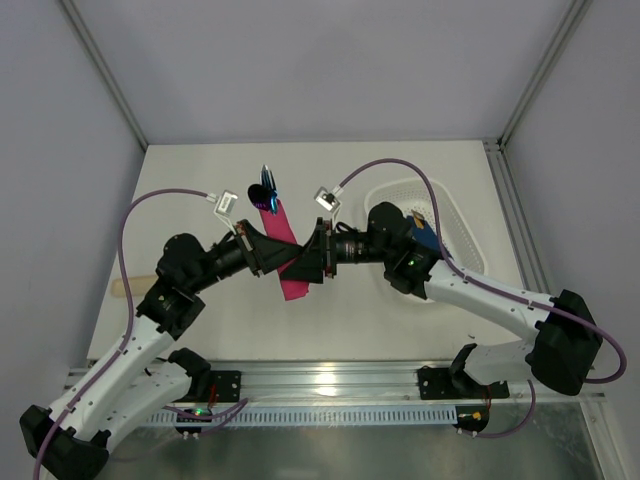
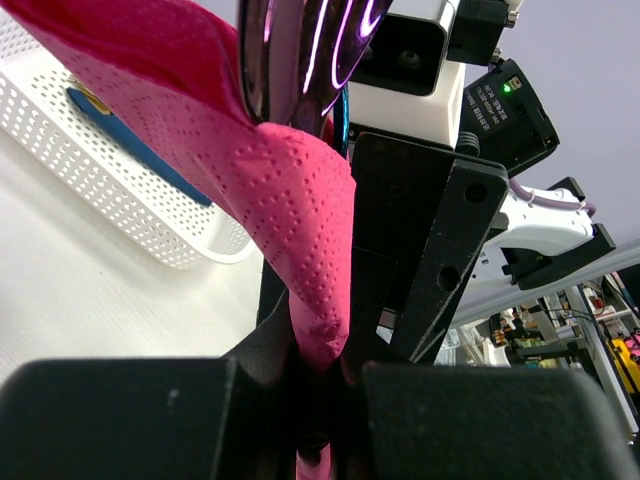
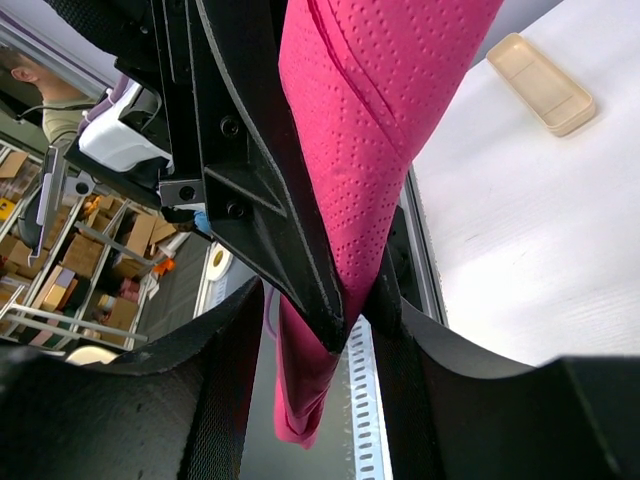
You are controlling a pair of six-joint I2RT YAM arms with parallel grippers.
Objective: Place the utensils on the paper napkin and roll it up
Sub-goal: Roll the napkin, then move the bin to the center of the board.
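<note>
A magenta-pink paper napkin (image 1: 292,282), dimpled with small embossed dots, was rolled into a long loose tube and held above the table (image 1: 200,180), to the left of the white basket (image 1: 455,215). Glossy dark purple utensils (image 1: 264,190) stuck out of the roll's end farther from the arm bases, their heads catching bright streaks of light. The roll slanted slightly, that end leaning away from the basket. The left gripper (image 2: 318,405) was clamped on the napkin. In its wrist view the paper was pinched tight between its two black fingers (image 2: 120,420), creased where they met, and rose from there towards the utensils. The right gripper (image 3: 325,335) faced it from the basket side, its fingers (image 3: 470,420) standing on either side of the same roll, close to the left gripper's pinch. One left finger reached in between them. Whether the right fingers pressed the paper or merely flanked it could not be told. A blue strip (image 2: 130,150) lay inside the basket. A beige shallow tray lay on the table well apart from the basket, at the left edge.
</note>
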